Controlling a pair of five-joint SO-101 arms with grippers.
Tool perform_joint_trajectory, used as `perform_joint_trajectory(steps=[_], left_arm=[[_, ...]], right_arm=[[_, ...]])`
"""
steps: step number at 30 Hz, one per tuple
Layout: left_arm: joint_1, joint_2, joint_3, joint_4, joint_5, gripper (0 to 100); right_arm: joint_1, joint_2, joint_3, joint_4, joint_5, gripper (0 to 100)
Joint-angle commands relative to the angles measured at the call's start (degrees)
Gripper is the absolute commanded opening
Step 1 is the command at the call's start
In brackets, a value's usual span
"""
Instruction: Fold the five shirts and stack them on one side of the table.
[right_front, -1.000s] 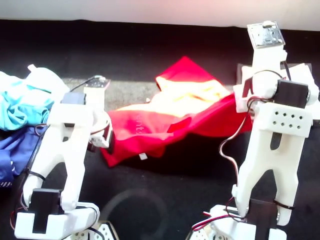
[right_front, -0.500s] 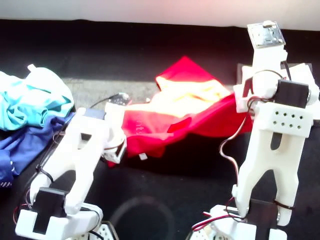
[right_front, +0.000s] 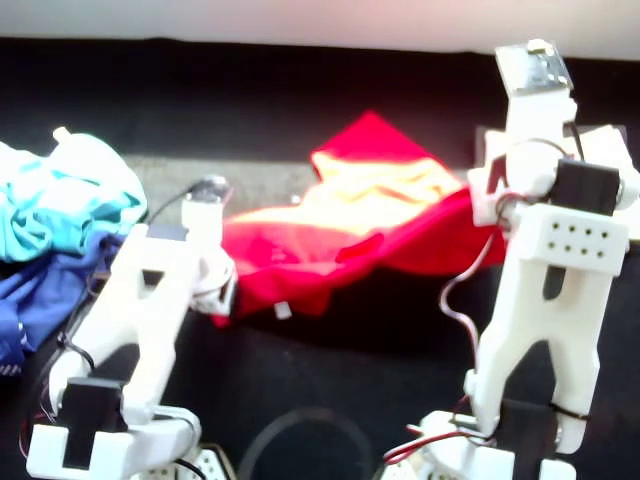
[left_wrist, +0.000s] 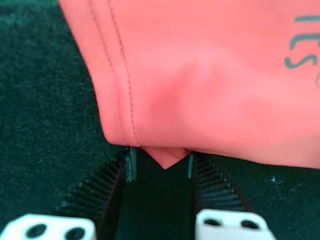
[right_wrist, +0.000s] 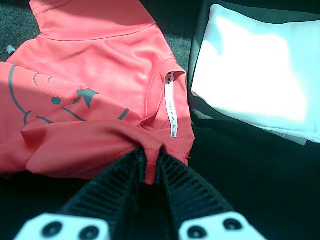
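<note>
Unreadable grey print (left_wrist: 302, 42) on red shirt (left_wrist: 200, 75)

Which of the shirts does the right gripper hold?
The red shirt in the middle; the right gripper is shut on its fabric. The turquoise shirt and the blue shirt lie heaped together.

The red shirt (right_front: 340, 250) at the right gripper (right_wrist: 150, 156) carries grey-teal print and a white neck label (right_wrist: 171, 107). Just beside that gripper lies a white folded shirt (right_wrist: 255, 75). Out past the left gripper (left_wrist: 160, 156) are a turquoise shirt (right_front: 50, 215) and a navy shirt (right_front: 40, 290). The ribbed fingers (left_wrist: 90, 192) are black, as is the table cover (right_front: 350, 360).
</note>
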Motion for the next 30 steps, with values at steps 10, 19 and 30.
perform_joint_trajectory(steps=[10, 19, 30], left_arm=[[4.35, -0.22, 0.92, -0.70, 3.16, 18], [5.05, 9.10, -3.03, -1.93, 3.16, 18], [5.14, 17.71, -15.87, 8.09, 3.16, 1]], right_arm=[[0.40, -0.57, -0.04, 0.13, 0.18, 0.6], [0.40, -0.84, -0.22, 0.31, 0.18, 0.6], [0.31, -11.47, 5.32, 0.66, 0.35, 0.6]])
